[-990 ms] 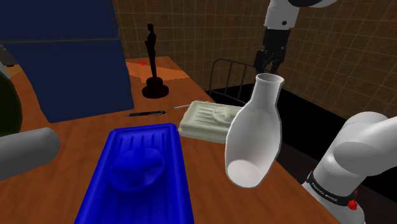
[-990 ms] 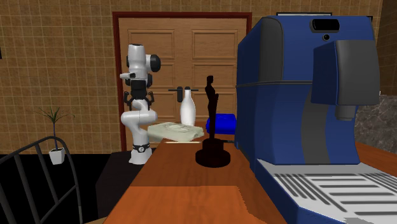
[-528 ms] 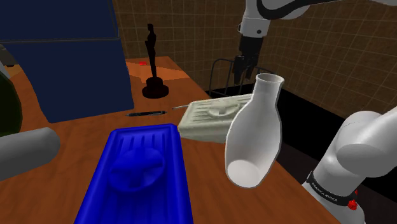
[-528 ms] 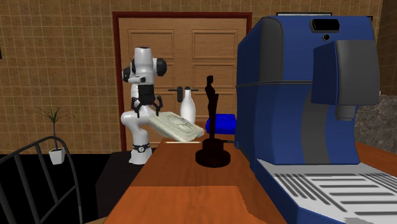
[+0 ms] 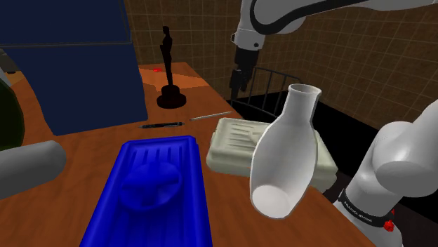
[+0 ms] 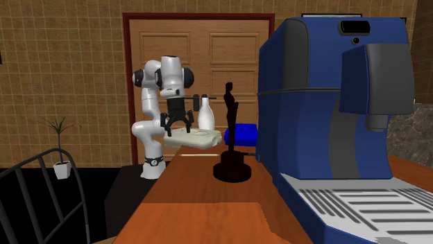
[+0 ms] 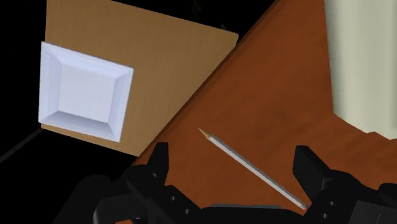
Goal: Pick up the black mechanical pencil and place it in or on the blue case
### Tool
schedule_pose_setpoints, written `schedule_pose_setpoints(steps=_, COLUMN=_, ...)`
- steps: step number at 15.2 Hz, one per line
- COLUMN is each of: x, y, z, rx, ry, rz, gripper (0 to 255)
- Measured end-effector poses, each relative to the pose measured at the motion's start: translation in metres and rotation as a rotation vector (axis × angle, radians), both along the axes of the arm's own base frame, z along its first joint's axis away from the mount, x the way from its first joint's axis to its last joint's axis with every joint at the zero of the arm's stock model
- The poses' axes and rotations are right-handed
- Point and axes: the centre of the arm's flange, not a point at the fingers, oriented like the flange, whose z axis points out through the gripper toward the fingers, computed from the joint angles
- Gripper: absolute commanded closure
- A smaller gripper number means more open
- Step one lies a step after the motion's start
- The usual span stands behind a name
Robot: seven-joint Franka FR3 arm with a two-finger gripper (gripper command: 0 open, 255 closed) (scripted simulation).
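Note:
The black mechanical pencil (image 5: 163,125) lies on the wooden table (image 5: 84,151), just beyond the far end of the blue case (image 5: 151,186). A thin grey pencil (image 5: 210,116) lies to its right near the table's edge. My gripper (image 5: 236,81) hangs open above that edge, to the right of and higher than both pencils. In the wrist view the grey pencil (image 7: 248,167) lies below and between the spread fingers (image 7: 156,162) of my gripper (image 7: 232,164), untouched. In the second exterior view my gripper (image 6: 179,121) hovers over the cream tray (image 6: 191,137).
A cream tray (image 5: 260,151) and a white bottle (image 5: 284,165) stand right of the case, near the stand. A black statuette (image 5: 168,70) and a big blue coffee machine (image 5: 77,63) stand at the back. A black wire chair (image 5: 270,88) is beyond the table's edge.
The arm has swung to the shoulder view's left and now hangs over the table's edge. The cream tray tipped up, then settled closer to the stand. The white bottle shifted slightly.

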Motion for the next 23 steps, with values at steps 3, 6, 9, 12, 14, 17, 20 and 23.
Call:
schedule_pose_setpoints(steps=3, x=0.023, y=0.026, z=-0.009, rx=0.013, ry=-0.021, rz=0.091, gripper=0)
schedule_pose_setpoints(steps=6, x=0.041, y=0.056, z=-0.018, rx=0.026, ry=-0.041, rz=0.181, gripper=0)
schedule_pose_setpoints(steps=9, x=0.058, y=0.089, z=-0.023, rx=0.04, ry=-0.062, rz=0.272, gripper=0)
schedule_pose_setpoints(steps=12, x=0.067, y=0.122, z=-0.032, rx=0.053, ry=-0.082, rz=0.362, gripper=0)
schedule_pose_setpoints(steps=14, x=0.08, y=0.144, z=-0.039, rx=0.062, ry=-0.096, rz=0.423, gripper=0)
schedule_pose_setpoints(steps=17, x=0.088, y=0.179, z=-0.042, rx=0.075, ry=-0.117, rz=0.513, gripper=0)
schedule_pose_setpoints(steps=20, x=0.095, y=0.211, z=-0.048, rx=0.087, ry=-0.134, rz=0.594, gripper=0)
schedule_pose_setpoints(steps=23, x=0.095, y=0.22, z=-0.058, rx=0.09, ry=-0.139, rz=0.613, gripper=0)
